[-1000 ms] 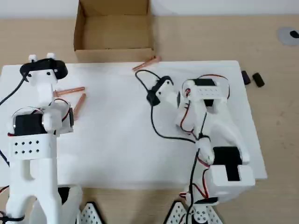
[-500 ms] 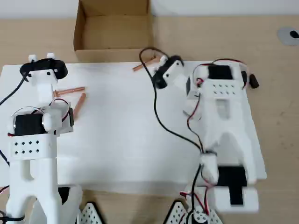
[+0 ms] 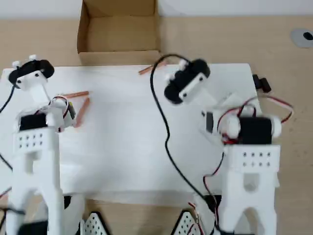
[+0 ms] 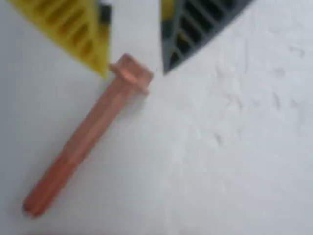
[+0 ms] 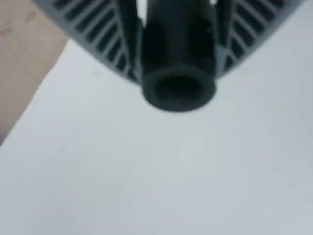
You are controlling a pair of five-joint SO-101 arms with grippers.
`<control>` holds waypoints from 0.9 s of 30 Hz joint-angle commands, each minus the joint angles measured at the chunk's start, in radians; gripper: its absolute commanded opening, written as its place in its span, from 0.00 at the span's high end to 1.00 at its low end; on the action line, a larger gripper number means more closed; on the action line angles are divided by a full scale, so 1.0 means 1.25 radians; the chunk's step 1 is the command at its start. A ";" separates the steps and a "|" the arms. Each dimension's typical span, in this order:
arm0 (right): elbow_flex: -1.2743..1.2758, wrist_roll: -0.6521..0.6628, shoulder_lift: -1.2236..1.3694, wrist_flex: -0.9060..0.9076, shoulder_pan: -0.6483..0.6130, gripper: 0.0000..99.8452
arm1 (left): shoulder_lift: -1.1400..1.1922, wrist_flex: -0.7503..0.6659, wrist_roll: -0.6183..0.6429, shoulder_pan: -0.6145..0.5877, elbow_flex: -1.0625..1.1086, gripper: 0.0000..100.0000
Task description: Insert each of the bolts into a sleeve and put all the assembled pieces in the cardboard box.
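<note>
The right claw (image 5: 178, 63) is clamped on a black sleeve (image 5: 179, 92) above the white sheet (image 5: 161, 176) near its edge, while the left claw (image 4: 136, 69) stands open astride the head of a copper bolt (image 4: 85, 147) lying flat, with the cardboard box (image 3: 120, 57) beyond the sheet's far edge.

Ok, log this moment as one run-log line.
left gripper: open, fingertips either side of bolt head | right gripper: shut on sleeve | cardboard box: no assembled pieces seen inside
</note>
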 commanded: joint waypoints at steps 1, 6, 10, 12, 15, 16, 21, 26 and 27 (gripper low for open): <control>0.069 0.006 -0.068 -0.007 0.010 0.99 | 0.125 0.018 0.020 -0.009 -0.167 0.90; 0.132 0.001 -0.083 -0.017 0.012 0.99 | 0.245 0.044 0.387 -0.022 -0.319 0.97; 0.134 0.000 -0.079 -0.002 0.013 0.99 | 0.292 0.014 0.524 -0.010 -0.320 0.97; 0.134 0.000 -0.078 0.000 0.013 0.99 | 0.306 -0.014 0.637 -0.006 -0.293 0.98; 0.133 -0.001 -0.078 0.012 0.013 0.99 | 0.330 -0.022 0.814 -0.006 -0.249 0.98; 0.133 -0.006 -0.078 0.017 0.013 0.99 | 0.341 -0.023 0.824 -0.009 -0.244 0.98; 0.133 -0.028 -0.077 0.029 0.012 0.99 | 0.398 -0.050 0.827 -0.011 -0.243 0.98; 0.133 -0.029 -0.077 0.047 0.012 0.99 | 0.451 -0.065 0.829 -0.034 -0.271 0.99; 0.133 -0.031 -0.077 0.050 0.012 0.99 | 0.463 -0.076 0.829 -0.043 -0.281 0.99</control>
